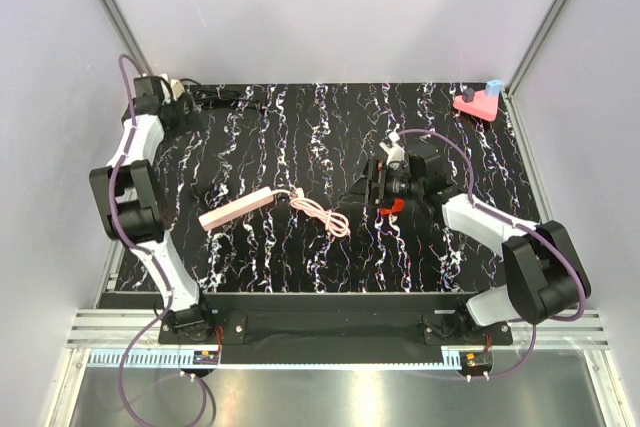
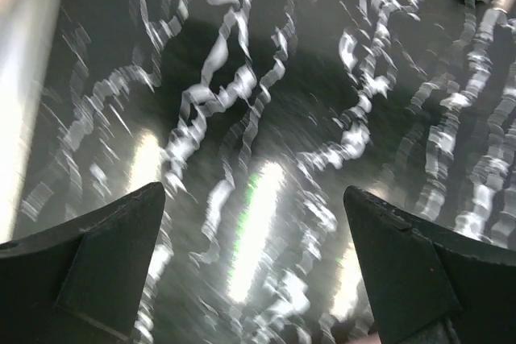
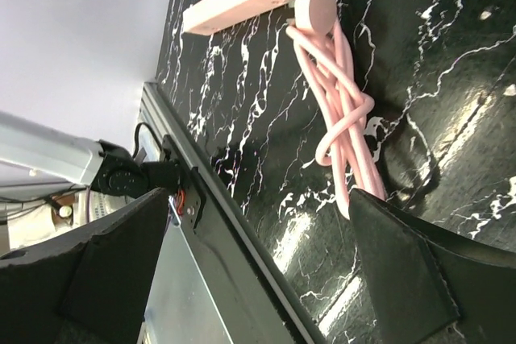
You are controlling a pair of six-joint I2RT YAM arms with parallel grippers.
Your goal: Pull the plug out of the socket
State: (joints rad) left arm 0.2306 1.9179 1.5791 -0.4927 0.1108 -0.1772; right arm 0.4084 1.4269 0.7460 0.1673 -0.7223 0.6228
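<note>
Two grippers are seen, and both are spread, with nothing held between the fingers. The left gripper (image 2: 256, 279) is held at the far left corner of the table (image 1: 300, 127), over the bare black marbled surface, well apart from the socket. The right gripper (image 3: 250, 279) is placed near the middle of the table, a little toward the right edge, and is pointed toward the left edge.

The socket (image 1: 236, 209), a long cream-pink bar, is laid flat to the left of the middle of the table. It is slanted, with one end turned toward the near left corner. The plug (image 3: 314, 9), a round pink disc, is found at the other end of the bar, a small gap away from it. From there the pink cable (image 3: 332, 66) is laid in a loose tangle toward the right gripper. The cable is not touched by a finger.

A pink triangular block (image 1: 478, 103) is set at the far right corner.
</note>
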